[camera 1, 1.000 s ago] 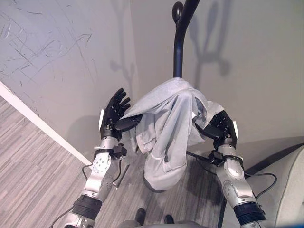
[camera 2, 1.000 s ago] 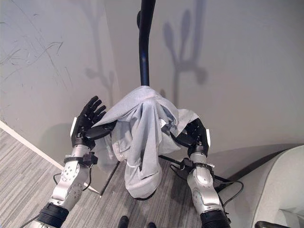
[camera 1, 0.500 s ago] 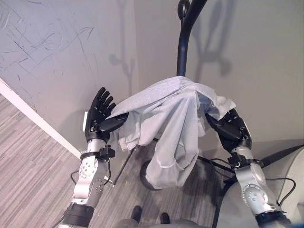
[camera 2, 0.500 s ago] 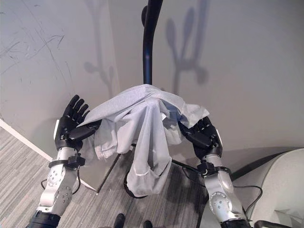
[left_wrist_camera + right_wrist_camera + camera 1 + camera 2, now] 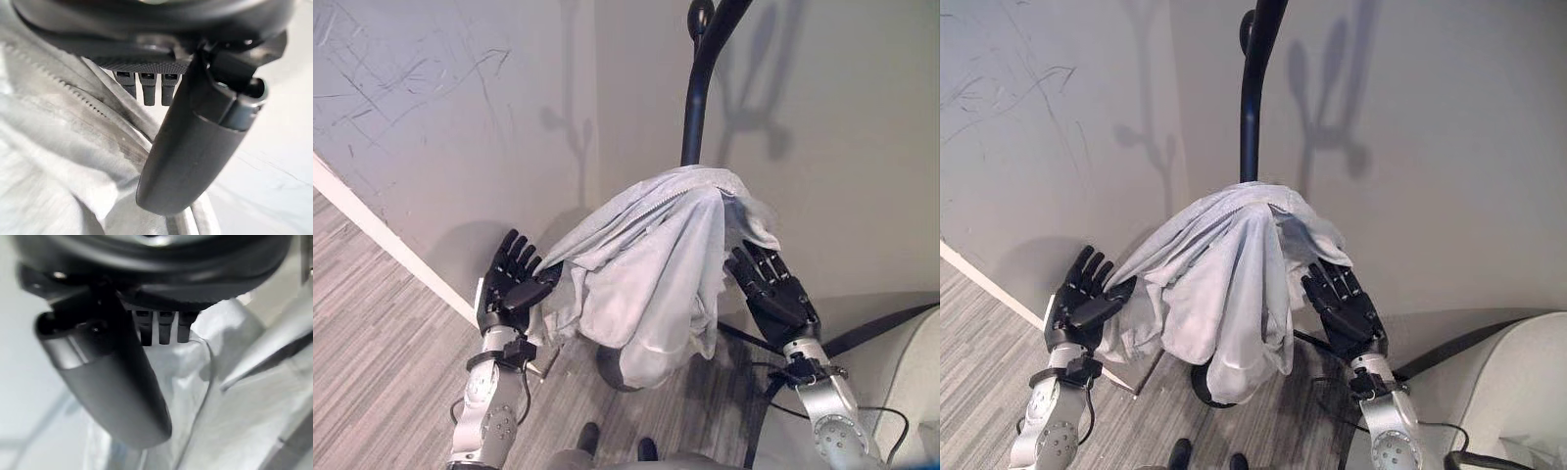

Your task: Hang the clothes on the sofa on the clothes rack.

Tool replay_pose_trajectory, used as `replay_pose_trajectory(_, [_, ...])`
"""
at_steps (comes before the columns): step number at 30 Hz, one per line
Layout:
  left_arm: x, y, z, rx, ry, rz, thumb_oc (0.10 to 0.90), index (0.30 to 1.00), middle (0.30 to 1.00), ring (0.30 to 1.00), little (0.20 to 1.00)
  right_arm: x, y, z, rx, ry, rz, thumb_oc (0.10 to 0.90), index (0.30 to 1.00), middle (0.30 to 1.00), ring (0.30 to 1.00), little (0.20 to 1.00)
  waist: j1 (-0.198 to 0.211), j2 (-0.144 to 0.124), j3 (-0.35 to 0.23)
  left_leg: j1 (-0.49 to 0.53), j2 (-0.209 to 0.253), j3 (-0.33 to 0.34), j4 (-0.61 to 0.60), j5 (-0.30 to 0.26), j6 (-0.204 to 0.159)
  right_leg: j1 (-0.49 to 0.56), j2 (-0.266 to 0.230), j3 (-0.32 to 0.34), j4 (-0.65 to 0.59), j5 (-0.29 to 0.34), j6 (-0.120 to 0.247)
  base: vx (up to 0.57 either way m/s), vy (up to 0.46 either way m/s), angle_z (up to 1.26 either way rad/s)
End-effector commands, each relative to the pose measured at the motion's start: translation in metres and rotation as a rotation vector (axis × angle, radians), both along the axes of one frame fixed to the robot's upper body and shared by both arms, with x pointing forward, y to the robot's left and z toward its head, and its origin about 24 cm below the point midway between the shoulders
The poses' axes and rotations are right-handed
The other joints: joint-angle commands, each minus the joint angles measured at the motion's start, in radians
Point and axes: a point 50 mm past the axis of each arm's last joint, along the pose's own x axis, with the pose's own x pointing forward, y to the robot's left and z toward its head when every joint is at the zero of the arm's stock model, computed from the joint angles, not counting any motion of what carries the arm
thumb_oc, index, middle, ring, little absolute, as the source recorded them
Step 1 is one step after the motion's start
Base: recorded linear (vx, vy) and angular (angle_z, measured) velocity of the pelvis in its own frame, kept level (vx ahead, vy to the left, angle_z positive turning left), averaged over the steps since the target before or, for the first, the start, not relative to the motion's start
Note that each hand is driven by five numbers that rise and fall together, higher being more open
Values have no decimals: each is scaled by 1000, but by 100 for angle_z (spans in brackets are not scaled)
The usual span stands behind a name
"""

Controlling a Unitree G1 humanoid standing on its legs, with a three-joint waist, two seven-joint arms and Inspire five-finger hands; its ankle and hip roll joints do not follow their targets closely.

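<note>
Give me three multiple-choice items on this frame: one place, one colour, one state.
1. Where is the light grey fabric garment?
A. draped over the black metal clothes rack pole
B. on the striped grey floor
C. folded on the sofa

2. What colour is the pole?
A. white
B. black
C. red

3. How are the left hand and right hand?
A. both fists
B. one clenched on the pole
C. both open, fingers straight

Key: 1 A, the cloth hangs from the pole. 2 B, it is dark against the wall. 3 C, fingers are spread beside the garment.
</note>
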Motion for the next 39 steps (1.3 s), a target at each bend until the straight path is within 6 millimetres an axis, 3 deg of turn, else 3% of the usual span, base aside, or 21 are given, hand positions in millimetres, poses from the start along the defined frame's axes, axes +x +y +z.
replay_pose_trajectory(1, [6, 13, 35, -3, -228, 9, 800, 900, 900, 900, 900, 5, -19, 45, -22, -266, -46, 800, 900, 900, 900, 900, 0, -6, -104, -78, 94, 82, 3, 11, -49, -24, -4, -50, 23, -20, -1, 0, 0, 0])
replay_pose_trajectory(6, [2, 11, 38, 7, -251, -31, 800, 900, 900, 900, 900, -5, -26, 23, 5, -185, -107, 800, 900, 900, 900, 900, -4, -4, -100, -79, 94, 86, 3, 7, -48, -25, -3, -51, 27, -22, -2, 0, 0, 0])
replay_pose_trajectory(13, [2, 9, 47, -7, -301, -55, 800, 900, 900, 900, 900, -10, -16, 1, 18, -77, -83, 800, 900, 900, 900, 900, -4, 3, -95, -76, 93, 88, 3, 6, -47, -22, -4, -54, 28, -25, -3, 0, 0, 0])
replay_pose_trajectory(19, [2, 3, 52, -120, -328, -146, 800, 900, 900, 900, 900, -13, -13, -14, 20, 3, -71, 800, 900, 900, 900, 900, -6, 15, -91, -73, 90, 85, 3, 7, -42, -21, -5, -56, 35, -28, -3, 0, 0, 0])
replay_pose_trajectory(23, [-2, -16, 31, -512, -214, -424, 800, 900, 900, 900, 900, -21, -4, -38, 63, 130, -4, 800, 900, 900, 900, 900, -17, 34, -88, -74, 86, 80, 3, 14, -35, -23, -7, -60, 46, -33, 1, -4, 0, 2])
replay_pose_trajectory(27, [-14, -25, 26, -630, -142, -520, 800, 900, 900, 900, 900, -33, 0, -59, 89, 241, 41, 800, 900, 900, 900, 900, -19, 46, -83, -75, 83, 76, 3, 17, -34, -24, -9, -65, 51, -34, 2, 2, -2, 1])
replay_pose_trajectory(28, [-30, -23, 19, -670, -48, -566, 800, 900, 900, 900, 900, -44, 0, -72, 108, 314, 48, 800, 900, 900, 900, 900, -18, 52, -82, -74, 82, 76, 3, 18, -34, -24, -9, -66, 51, -34, 3, 13, -10, 5])
replay_pose_trajectory(32, [-37, -21, 12, -668, 7, -580, 800, 900, 900, 900, 900, -50, 0, -78, 108, 351, 53, 800, 900, 900, 900, 900, -16, 53, -82, -73, 81, 76, 3, 18, -34, -23, -10, -66, 51, -34, 3, 7, -4, 4])
replay_pose_trajectory(33, [-54, -16, -1, -659, 119, -605, 800, 900, 900, 900, 900, -65, -3, -95, 116, 457, 54, 800, 900, 900, 900, 900, -9, 58, -77, -66, 78, 78, 3, 14, -35, -17, -11, -66, 51, -39, 4, 9, -2, 6])
replay_pose_trajectory(34, [-59, -13, -5, -648, 149, -601, 800, 900, 900, 900, 900, -70, -4, -101, 119, 493, 48, 800, 900, 900, 900, 900, -8, 60, -79, -69, 77, 76, 3, 17, -34, -20, -11, -67, 52, -38, 4, 9, -2, 9])
replay_pose_trajectory(39, [-90, 15, -46, -478, 329, -506, 800, 900, 900, 900, 900, -85, -15, -115, 156, 554, -43, 800, 900, 900, 900, 900, 0, 60, -80, -76, 76, 74, 3, 21, -33, -24, -12, -72, 54, -41, 2, -5, -6, 5])
